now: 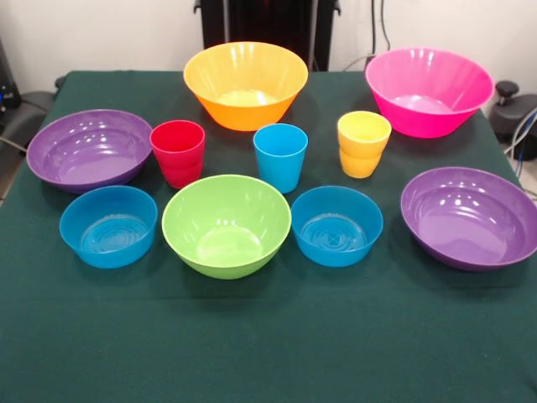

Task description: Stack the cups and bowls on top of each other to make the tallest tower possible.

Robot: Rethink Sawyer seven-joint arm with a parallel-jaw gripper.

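Note:
All cups and bowls stand apart, upright, on the green cloth. Across the middle stand the red cup (178, 152), the blue cup (280, 156) and the yellow-orange cup (363, 143). In front of them sit a small blue bowl (108, 226), the lime green bowl (226, 225) and a second small blue bowl (336, 225). A wide purple bowl (90, 149) lies at the left, another purple bowl (470, 217) at the right. The large orange-yellow bowl (246, 85) and the large pink bowl (429, 91) stand at the back. No tower stands. The gripper is out of view.
The dark green cloth (268, 344) covers the table up to its edges. A dark pedestal (267, 23) rises behind the orange-yellow bowl. Cables and dark equipment (513, 113) sit beyond the table's right side.

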